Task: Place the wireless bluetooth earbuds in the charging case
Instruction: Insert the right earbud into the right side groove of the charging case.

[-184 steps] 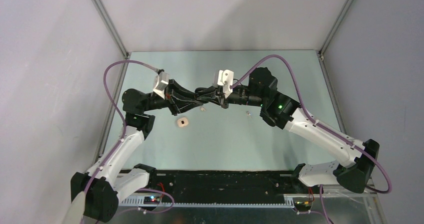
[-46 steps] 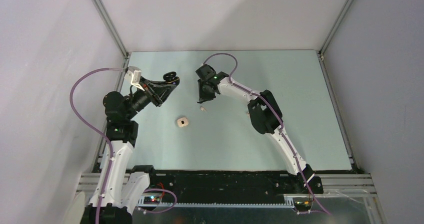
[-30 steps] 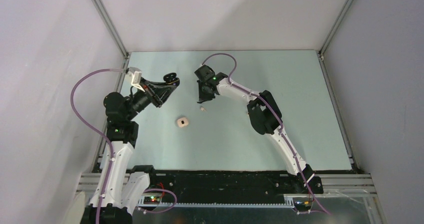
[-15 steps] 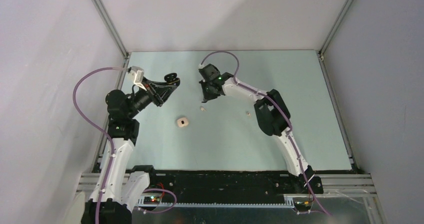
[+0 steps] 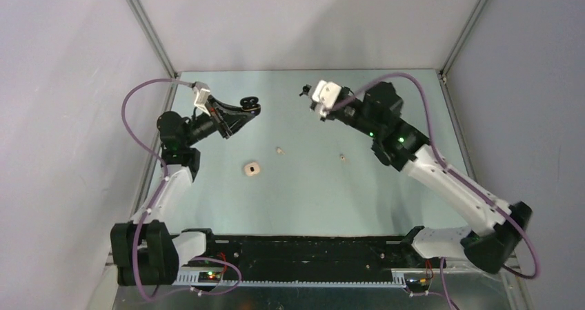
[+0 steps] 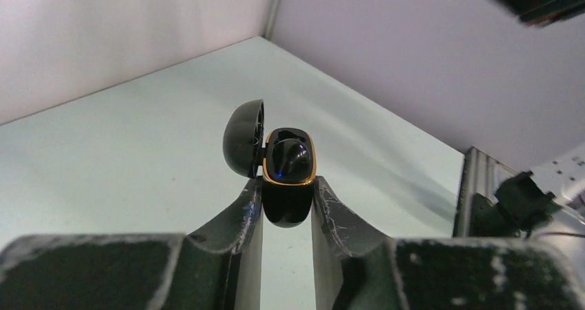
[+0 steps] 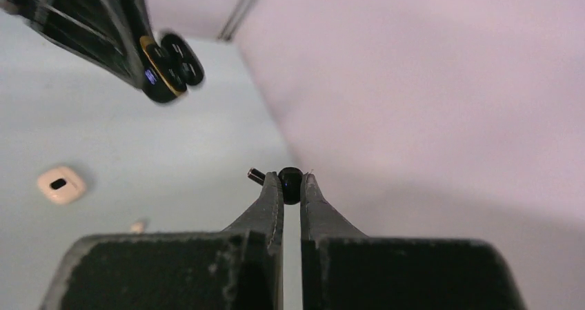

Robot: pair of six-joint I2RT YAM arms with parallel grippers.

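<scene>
A moment before, the right gripper [image 5: 304, 91] had been low over the bench [image 5: 386, 206] near the middle of the overhead view, with its jaws part open. Now it had closed and swung up toward the upper centre of the frame. In its own wrist view a black earbud [image 7: 290, 177] sat pinched between the fingertips, well off the surface. To my eye that meant the pick had worked and the carry had begun. The left gripper [image 6: 286, 194] was clamped on the lower half of the black charging case [image 6: 290, 159], holding it in the air at the upper left. The lid was hinged open and the gold-rimmed mouth faced the other arm; it had drifted slightly up and right. Bud and case were still well apart, so the insertion was not yet done. I could not tell whether either well was already filled. Two cream earbuds [image 5: 279, 150] and the cream case [image 5: 252, 169] lay on the bench where they had been.
</scene>
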